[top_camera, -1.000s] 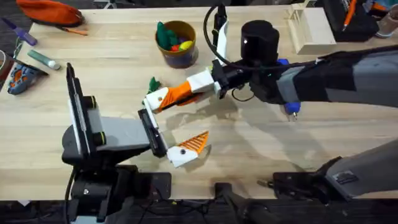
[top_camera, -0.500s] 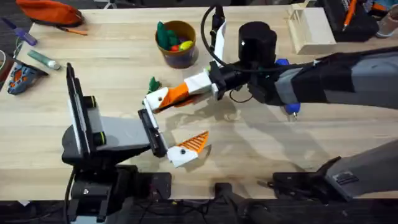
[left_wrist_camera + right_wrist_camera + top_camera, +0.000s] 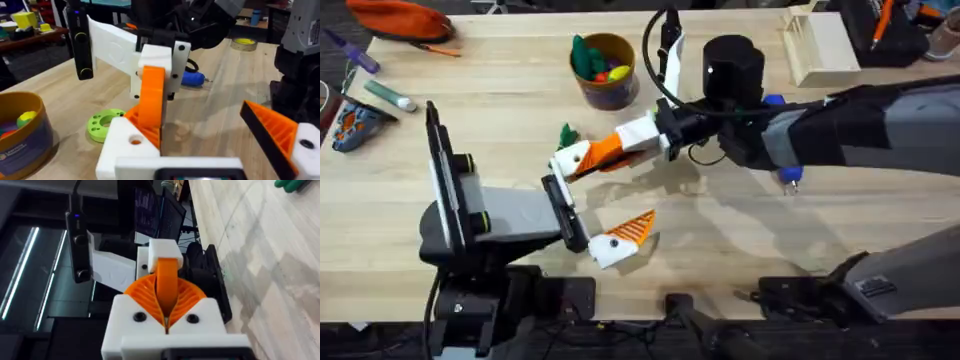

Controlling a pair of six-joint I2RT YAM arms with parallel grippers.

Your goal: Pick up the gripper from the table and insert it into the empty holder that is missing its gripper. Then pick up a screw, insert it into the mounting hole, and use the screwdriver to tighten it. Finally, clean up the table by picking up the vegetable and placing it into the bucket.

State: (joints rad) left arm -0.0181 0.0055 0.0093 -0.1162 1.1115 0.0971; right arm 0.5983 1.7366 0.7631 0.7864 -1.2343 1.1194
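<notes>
The bench (image 3: 720, 240) is pale wood with a fine grain. The right claw (image 3: 582, 160) is white with orange ribbed pads; the left claw (image 3: 582, 210) shows one white finger with an orange ribbed pad (image 3: 635, 230). The bucket (image 3: 604, 70) has a tan-yellow rim, a dark purple-blue body and red, yellow and green contents. The vegetable (image 3: 566, 135) is dark green. The screwdriver (image 3: 192, 78) is blue. The ring (image 3: 104, 123) is lime green.

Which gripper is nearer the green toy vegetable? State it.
Right. The right gripper sits just beside the vegetable, slightly nearer the bases. The left gripper is farther back, toward its base.
</notes>
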